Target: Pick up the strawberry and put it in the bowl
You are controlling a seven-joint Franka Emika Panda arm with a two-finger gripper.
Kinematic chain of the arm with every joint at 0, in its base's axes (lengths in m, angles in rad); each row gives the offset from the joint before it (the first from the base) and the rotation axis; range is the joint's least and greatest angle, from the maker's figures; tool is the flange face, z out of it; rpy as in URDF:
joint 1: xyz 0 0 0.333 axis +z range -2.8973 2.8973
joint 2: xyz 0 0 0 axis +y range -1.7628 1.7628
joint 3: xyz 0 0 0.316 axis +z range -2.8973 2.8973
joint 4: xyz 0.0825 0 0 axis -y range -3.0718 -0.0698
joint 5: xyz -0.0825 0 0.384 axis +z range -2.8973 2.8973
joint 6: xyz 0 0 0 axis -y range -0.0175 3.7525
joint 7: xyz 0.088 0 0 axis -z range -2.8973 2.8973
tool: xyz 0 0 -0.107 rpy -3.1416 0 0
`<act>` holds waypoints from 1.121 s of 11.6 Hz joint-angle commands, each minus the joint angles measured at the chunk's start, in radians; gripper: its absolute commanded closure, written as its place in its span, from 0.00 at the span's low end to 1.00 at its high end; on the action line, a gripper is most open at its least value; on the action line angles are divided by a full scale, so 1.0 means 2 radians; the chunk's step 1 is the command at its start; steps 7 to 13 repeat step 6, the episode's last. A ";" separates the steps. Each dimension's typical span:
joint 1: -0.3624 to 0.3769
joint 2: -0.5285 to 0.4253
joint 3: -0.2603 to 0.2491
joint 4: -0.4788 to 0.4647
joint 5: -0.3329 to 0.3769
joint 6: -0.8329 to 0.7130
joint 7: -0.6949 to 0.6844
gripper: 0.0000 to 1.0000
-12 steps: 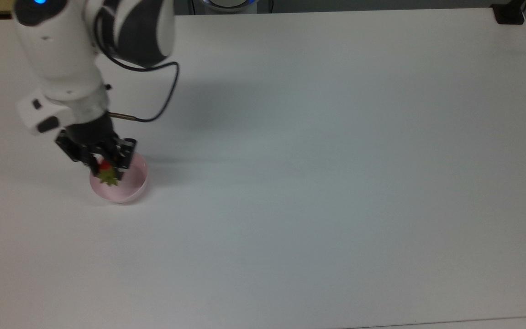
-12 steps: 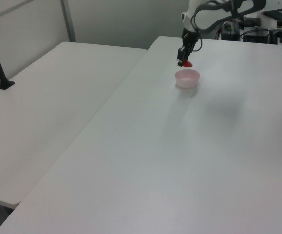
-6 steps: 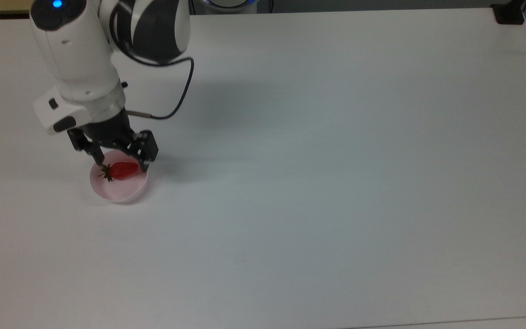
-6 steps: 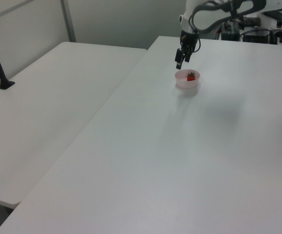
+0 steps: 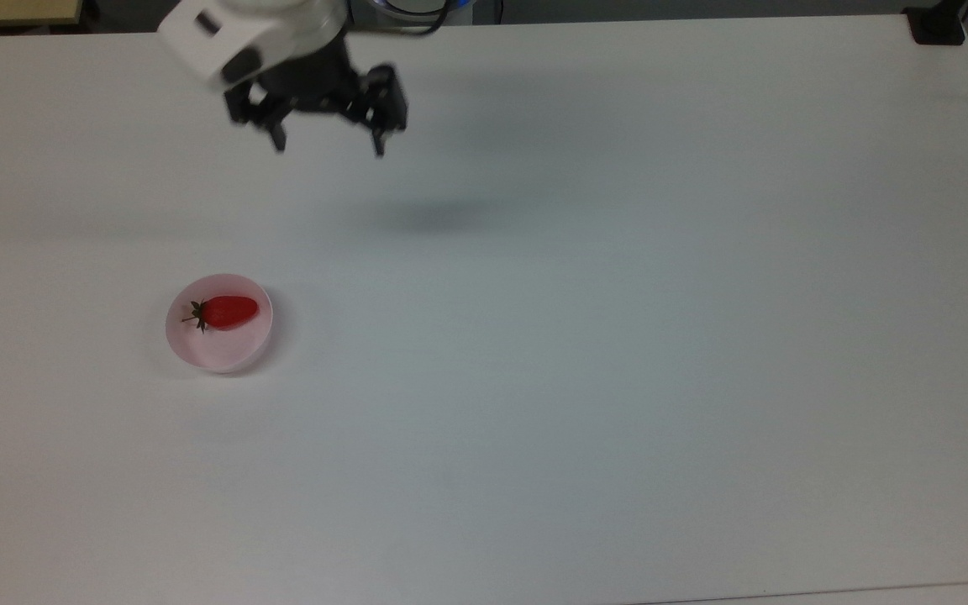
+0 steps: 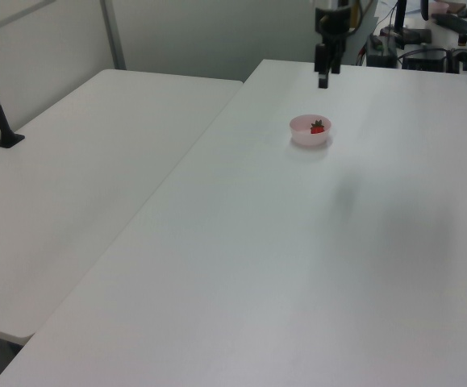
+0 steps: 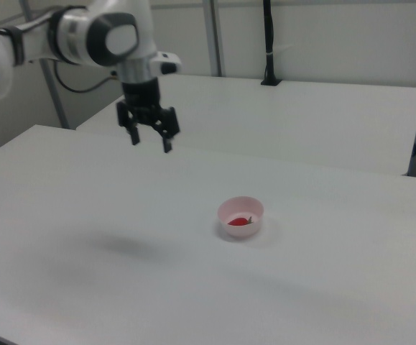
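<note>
Pale pink and smooth-sided, the bowl (image 5: pixel 218 323) sits on the white worktop (image 5: pixel 618 336) toward the top view's left, and I can see the strawberry (image 5: pixel 228 312) lying on its side inside it, green cap pointing to the top view's left. In the right view the red fruit (image 7: pixel 241 221) rests low in the bowl (image 7: pixel 241 218). My claw (image 5: pixel 328 151) hangs in the air well apart from the bowl, near the worktop's far edge in the top view, its two fingers spread wide with nothing between them. From the left view the claw (image 6: pixel 323 79) is beyond the bowl (image 6: pixel 310 130).
</note>
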 commanded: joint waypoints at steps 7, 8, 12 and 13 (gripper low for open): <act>0.047 -0.085 -0.035 -0.031 -0.017 -0.072 0.022 0.00; 0.047 -0.085 -0.035 -0.031 -0.017 -0.072 0.022 0.00; 0.047 -0.085 -0.035 -0.031 -0.017 -0.072 0.022 0.00; 0.047 -0.085 -0.035 -0.031 -0.017 -0.072 0.022 0.00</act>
